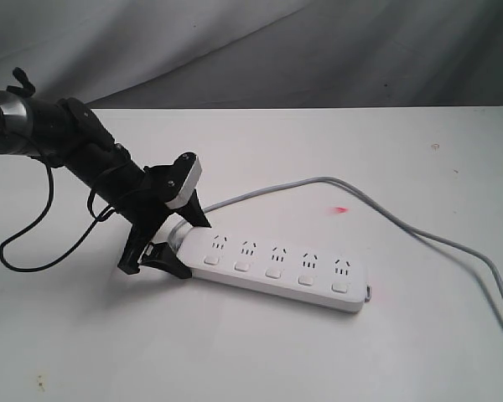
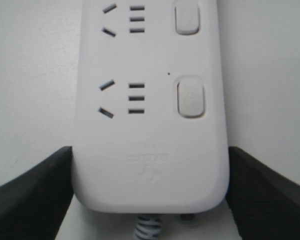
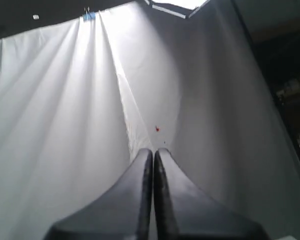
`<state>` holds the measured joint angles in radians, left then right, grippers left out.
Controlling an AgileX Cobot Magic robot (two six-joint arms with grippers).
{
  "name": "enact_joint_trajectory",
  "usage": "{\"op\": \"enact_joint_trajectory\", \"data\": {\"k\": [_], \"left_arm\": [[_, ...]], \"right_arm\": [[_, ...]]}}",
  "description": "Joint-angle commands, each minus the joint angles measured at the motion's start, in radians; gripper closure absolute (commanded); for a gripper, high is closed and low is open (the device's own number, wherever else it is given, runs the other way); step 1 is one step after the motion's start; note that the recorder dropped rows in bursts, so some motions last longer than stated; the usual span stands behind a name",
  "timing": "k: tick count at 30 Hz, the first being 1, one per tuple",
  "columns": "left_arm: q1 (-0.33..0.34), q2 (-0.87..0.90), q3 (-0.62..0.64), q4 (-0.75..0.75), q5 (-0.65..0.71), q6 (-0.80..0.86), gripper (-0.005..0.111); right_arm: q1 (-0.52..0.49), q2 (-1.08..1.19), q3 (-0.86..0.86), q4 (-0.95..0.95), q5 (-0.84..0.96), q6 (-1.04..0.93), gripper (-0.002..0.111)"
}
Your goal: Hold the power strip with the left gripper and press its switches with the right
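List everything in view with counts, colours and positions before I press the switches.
white plastic power strip: one, white, flat on the table, mid-scene
socket groups: five, dark slots, in a row along the strip
rounded push-button switches: five, white, one by each socket group, near edge
round grey cord: one, grey, from the strip's gripped end, curving off behind it
red light spot: one, red, on the table behind the strip
flat table: one, white, under everything
draped cloth backdrop: one, grey-white, behind the table
left gripper: one, black, fingers against both long sides of the strip's cord end
right gripper: one, black, shut, empty, facing the cloth
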<state>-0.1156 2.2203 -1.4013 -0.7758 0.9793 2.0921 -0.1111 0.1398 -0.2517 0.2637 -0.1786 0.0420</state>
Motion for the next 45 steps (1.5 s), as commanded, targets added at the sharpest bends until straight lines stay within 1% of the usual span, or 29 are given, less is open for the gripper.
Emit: {"op": "enact_joint_trajectory", "data": {"k": [1,3,7,9,12,15,16,19,21,23,26,32,38,40,42,45], "left_arm": [[-0.005,0.000,-0.005,0.011,0.019,0.001,0.071],[-0.005,0.000,-0.005,0.011,0.019,0.001,0.071],[-0.005,0.000,-0.005,0.011,0.019,0.001,0.071],[-0.005,0.000,-0.005,0.011,0.019,0.001,0.071],[-0.005,0.000,-0.005,0.011,0.019,0.001,0.071],[-0.005,0.000,-0.005,0.011,0.019,0.001,0.071],[-0.005,0.000,-0.005,0.011,0.019,0.001,0.071],[-0.005,0.000,-0.005,0.011,0.019,0.001,0.071],[-0.005,0.000,-0.005,0.011,0.019,0.001,0.071],[-0.005,0.000,-0.005,0.011,0.019,0.001,0.071],[-0.005,0.000,-0.005,0.011,0.019,0.001,0.071],[-0.005,0.000,-0.005,0.011,0.019,0.001,0.071],[-0.005,0.000,-0.005,0.007,0.019,0.001,0.071],[-0.005,0.000,-0.005,0.007,0.019,0.001,0.071],[-0.005,0.000,-0.005,0.007,0.019,0.001,0.071],[-0.005,0.000,-0.005,0.007,0.019,0.001,0.071]], "right_arm": [[-0.008,0.243,-0.180,0.003,0.147,-0.056,0.108],[-0.008,0.362,-0.289,-0.012,0.246,-0.109,0.108],[-0.008,0.609,-0.526,-0.014,0.517,-0.262,0.108],[-0.008,0.706,-0.623,0.020,0.631,-0.354,0.108],[-0.008,0.834,-0.750,0.161,0.743,-0.585,0.108],[-0.008,0.927,-0.847,0.352,0.864,-0.860,0.108],[-0.008,0.968,-0.879,0.448,0.931,-0.964,0.108],[-0.008,1.066,-0.933,0.633,1.110,-1.156,0.108],[-0.006,1.128,-0.950,0.720,1.193,-1.218,0.108],[0.005,1.189,-0.949,0.768,1.216,-1.295,0.108],[0.044,1.269,-0.949,0.771,1.207,-1.356,0.108],[0.185,1.423,-0.949,0.771,1.190,-1.410,0.108],[0.314,1.542,-0.949,0.771,1.032,-1.426,0.107],[0.350,1.568,-0.949,0.771,0.989,-1.441,0.100],[0.380,1.594,-0.949,0.771,0.963,-1.454,0.088],[0.415,1.624,-0.949,0.771,0.919,-1.453,0.059]]}}
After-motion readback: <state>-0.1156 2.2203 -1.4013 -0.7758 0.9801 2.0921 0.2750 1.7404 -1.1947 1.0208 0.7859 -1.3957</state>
